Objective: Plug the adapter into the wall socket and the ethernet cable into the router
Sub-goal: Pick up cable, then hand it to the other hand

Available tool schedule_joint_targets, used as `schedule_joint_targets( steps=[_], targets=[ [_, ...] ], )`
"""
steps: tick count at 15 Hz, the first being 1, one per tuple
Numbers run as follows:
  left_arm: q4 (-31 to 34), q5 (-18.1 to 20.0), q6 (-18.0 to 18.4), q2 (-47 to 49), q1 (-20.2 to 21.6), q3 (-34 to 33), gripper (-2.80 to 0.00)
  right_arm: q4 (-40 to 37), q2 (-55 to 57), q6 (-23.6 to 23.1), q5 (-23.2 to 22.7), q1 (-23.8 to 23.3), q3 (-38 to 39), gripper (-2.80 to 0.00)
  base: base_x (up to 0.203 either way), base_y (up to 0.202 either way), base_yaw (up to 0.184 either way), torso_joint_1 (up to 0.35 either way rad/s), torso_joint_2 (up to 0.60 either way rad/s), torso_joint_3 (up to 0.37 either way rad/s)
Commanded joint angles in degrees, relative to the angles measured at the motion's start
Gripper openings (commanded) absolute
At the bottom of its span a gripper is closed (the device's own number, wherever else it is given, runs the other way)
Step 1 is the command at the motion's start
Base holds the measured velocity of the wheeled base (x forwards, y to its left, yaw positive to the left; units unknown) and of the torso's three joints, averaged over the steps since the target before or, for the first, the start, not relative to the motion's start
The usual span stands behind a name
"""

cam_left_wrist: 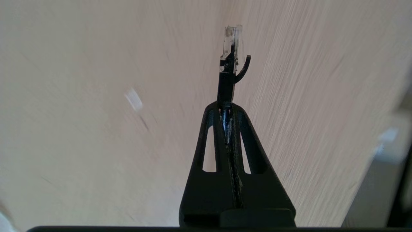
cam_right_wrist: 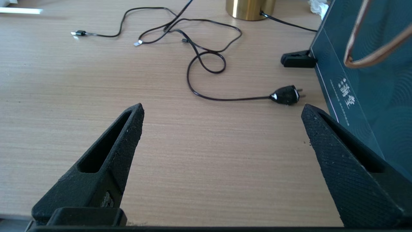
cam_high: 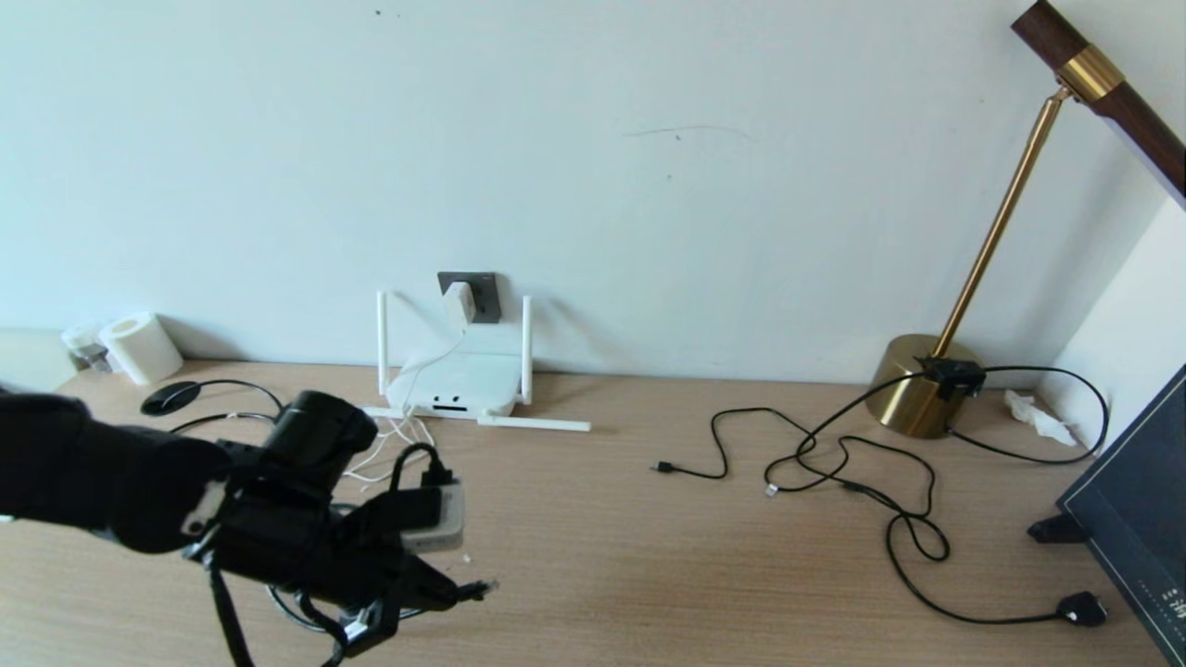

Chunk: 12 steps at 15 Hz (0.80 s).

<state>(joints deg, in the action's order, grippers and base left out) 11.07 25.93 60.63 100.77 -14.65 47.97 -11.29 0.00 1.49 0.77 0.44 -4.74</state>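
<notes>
My left gripper [cam_high: 447, 593] [cam_left_wrist: 226, 105] hangs low over the front left of the wooden desk, shut on the ethernet cable [cam_left_wrist: 226, 84]. The cable's clear plug tip [cam_high: 478, 586] sticks out past the fingertips. The white router [cam_high: 460, 384] lies flat against the wall with its antennas raised. Above it sits the dark wall socket [cam_high: 484, 298], with the white adapter [cam_high: 459, 302] seated in it and its thin white cord running down to the router. My right gripper [cam_right_wrist: 222, 107] stands open over bare desk, nothing between its fingers; it is outside the head view.
A brass lamp [cam_high: 922, 384] stands at the back right, with thin black cables [cam_high: 834, 463] looping across the desk to a black two-pin plug [cam_right_wrist: 285, 95]. A dark box [cam_high: 1140, 519] fills the right edge. A paper roll [cam_high: 141, 347] sits far left.
</notes>
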Motion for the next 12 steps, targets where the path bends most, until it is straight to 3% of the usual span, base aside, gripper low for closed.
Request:
schedule_joint_targets(
  steps=[1,3,6,12],
  targets=[
    [8.13,7.97,-6.09,-9.16,-0.88,5.84,-2.8,-0.05,0.0,0.01,0.02,0.0,0.0,0.0,0.0,0.0,0.0,0.0,0.0,0.0],
    [10.28,10.42,-18.98,-12.54,-2.27,9.56,-2.8,-0.05,0.0,0.01,0.02,0.0,0.0,0.0,0.007,0.089,-0.006,0.004,0.0,0.0],
    [8.43,12.24,-28.9,-14.46,-2.8,13.21,-2.8,-0.05,0.0,-0.08,0.02,0.0,0.0,0.0,0.001,0.174,-0.002,-0.001,0.0,0.002],
    [7.71,12.32,-35.66,-15.07,-4.49,11.88,-2.8,0.11,0.0,0.27,1.38,-0.02,-0.21,0.0,0.0,0.034,-0.001,0.002,0.0,0.0]
  ],
)
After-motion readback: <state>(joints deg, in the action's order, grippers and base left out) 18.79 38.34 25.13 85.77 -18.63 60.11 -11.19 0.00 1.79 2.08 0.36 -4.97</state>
